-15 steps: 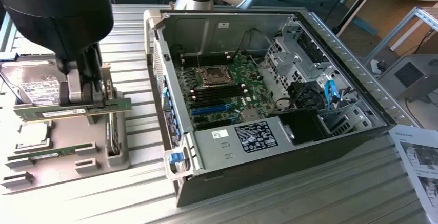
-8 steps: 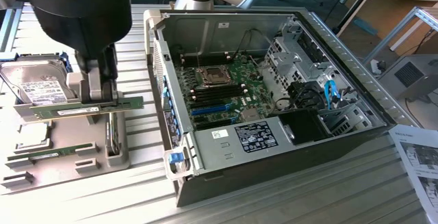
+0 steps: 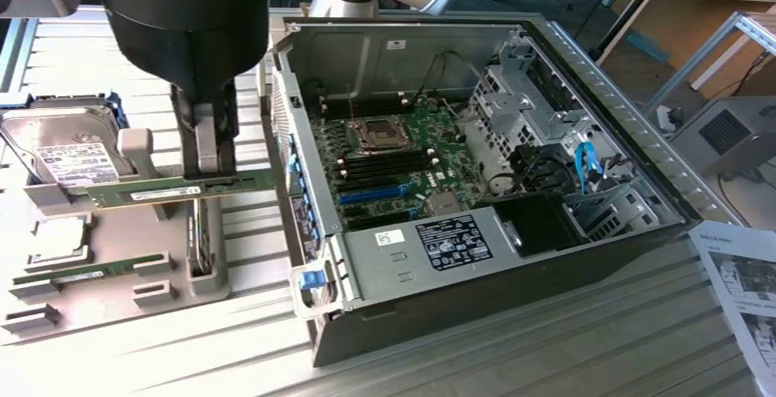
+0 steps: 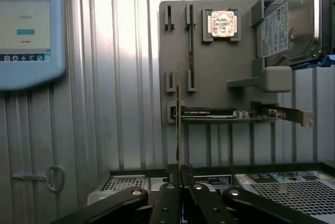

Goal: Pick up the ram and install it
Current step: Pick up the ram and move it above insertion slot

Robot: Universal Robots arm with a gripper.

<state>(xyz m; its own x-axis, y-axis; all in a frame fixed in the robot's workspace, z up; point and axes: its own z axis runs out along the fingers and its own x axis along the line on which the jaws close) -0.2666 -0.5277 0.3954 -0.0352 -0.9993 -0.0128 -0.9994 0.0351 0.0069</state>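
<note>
While the gripper [image 3: 209, 172] grips the ram [image 3: 145, 193] between its 2 closed fingers, the green stick hangs level above the grey parts tray [image 3: 134, 233], to the exterior view's left of the open computer case [image 3: 363, 61]. In the wrist view the ram [image 4: 178, 114] appears edge-on, rising from the gripper [image 4: 180, 174] in front of the tray [image 4: 209, 67]. A 2nd memory stick [image 3: 85, 274], a processor [image 3: 54, 233] and a hard drive [image 3: 67, 147] rest on the tray. The motherboard [image 3: 401, 156] lies exposed inside the case, well apart from the ram.
</note>
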